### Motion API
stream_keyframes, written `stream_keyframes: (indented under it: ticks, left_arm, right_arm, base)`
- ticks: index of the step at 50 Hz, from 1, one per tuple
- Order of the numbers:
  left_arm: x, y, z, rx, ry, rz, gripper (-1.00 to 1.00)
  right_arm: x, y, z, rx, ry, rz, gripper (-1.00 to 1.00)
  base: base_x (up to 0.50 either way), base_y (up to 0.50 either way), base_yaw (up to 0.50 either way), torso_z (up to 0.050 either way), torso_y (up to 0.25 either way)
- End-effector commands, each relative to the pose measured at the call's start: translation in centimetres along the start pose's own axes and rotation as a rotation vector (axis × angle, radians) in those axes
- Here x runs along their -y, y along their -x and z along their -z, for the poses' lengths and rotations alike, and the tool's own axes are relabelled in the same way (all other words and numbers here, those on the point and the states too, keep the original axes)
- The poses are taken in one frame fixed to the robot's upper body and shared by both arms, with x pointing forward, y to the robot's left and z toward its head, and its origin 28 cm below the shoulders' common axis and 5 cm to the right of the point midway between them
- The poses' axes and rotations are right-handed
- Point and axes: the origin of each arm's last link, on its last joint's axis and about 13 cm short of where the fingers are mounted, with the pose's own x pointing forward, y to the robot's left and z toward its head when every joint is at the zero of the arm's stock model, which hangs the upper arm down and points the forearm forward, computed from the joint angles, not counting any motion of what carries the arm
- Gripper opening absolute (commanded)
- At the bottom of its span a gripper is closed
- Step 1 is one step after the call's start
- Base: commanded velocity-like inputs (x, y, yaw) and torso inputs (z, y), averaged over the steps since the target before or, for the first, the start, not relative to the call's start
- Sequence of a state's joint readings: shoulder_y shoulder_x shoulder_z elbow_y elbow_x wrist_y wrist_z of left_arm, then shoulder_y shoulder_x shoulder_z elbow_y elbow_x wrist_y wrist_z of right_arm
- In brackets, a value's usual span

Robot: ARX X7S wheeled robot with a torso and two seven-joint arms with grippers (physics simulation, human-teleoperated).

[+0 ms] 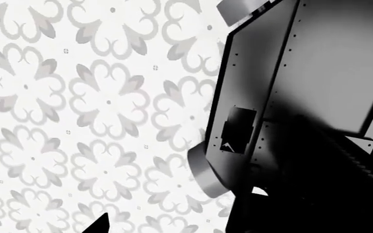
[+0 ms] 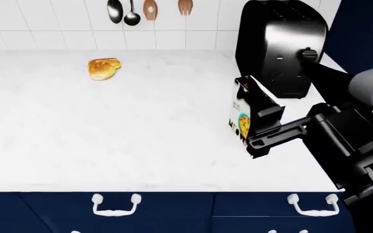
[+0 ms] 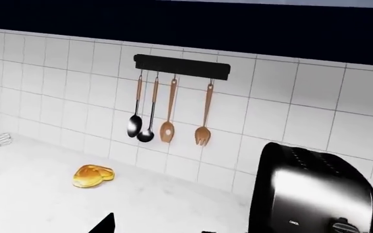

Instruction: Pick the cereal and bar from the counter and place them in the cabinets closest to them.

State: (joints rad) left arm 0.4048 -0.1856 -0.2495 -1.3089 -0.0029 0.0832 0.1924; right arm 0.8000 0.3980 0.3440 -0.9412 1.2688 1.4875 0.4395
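Observation:
The cereal (image 2: 242, 121), a thin black box with a yellow picture, stands on the white counter (image 2: 141, 131) just in front of the toaster. My right gripper (image 2: 262, 130) reaches in from the right, open, with one finger on each side of the box. In the right wrist view only one fingertip (image 3: 105, 224) shows low down, and the gripper (image 3: 180, 229) is spread wide. My left gripper (image 1: 173, 227) is open and empty, hanging over a patterned floor (image 1: 76, 107) beside the robot's own dark body (image 1: 316, 97). The bar is out of view.
A glossy black toaster (image 2: 280, 46) stands close behind the cereal. A golden bread roll (image 2: 103, 68) lies at the back left. Utensils (image 3: 167, 111) hang on the tiled wall under a dark upper cabinet (image 3: 186, 19). Navy lower cabinets with white handles (image 2: 115, 204) run under the counter edge.

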Motion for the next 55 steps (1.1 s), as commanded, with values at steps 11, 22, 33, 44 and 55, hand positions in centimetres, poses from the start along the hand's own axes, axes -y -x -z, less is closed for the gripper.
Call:
stream_keyframes:
  ticks: [11, 22, 33, 44, 55]
  left_arm:
    - [0.0, 0.0, 0.0, -0.001, 0.008, 0.004, 1.00]
    - [0.0, 0.0, 0.0, -0.006, -0.015, -0.007, 1.00]
    - [-0.1, 0.0, 0.0, -0.078, -0.120, 0.007, 1.00]
    - [-0.1, 0.1, 0.0, -0.124, -0.144, 0.012, 1.00]
    - [-0.2, 0.1, -0.1, -0.153, -0.296, -0.012, 1.00]
  right_arm:
    - [0.2, 0.6, -3.9, -0.028, 0.024, 0.028, 1.00]
    - [1.7, -1.3, -4.4, -0.381, -0.111, 0.052, 1.00]
    - [3.5, -3.0, -11.0, -0.513, 0.010, 0.082, 1.00]
    - [5.4, -5.1, -14.7, -0.795, 0.066, 0.010, 1.00]
    - [5.2, -5.4, -16.9, -0.685, 0.017, 0.043, 1.00]
  base:
    - [0.23, 0.08, 0.00, 0.032, 0.023]
    - [0.00, 0.00, 0.00, 0.000, 0.000]
    - [0.00, 0.00, 0.00, 0.000, 0.000]
    - [0.00, 0.00, 0.00, 0.000, 0.000]
    - [0.00, 0.00, 0.00, 0.000, 0.000]
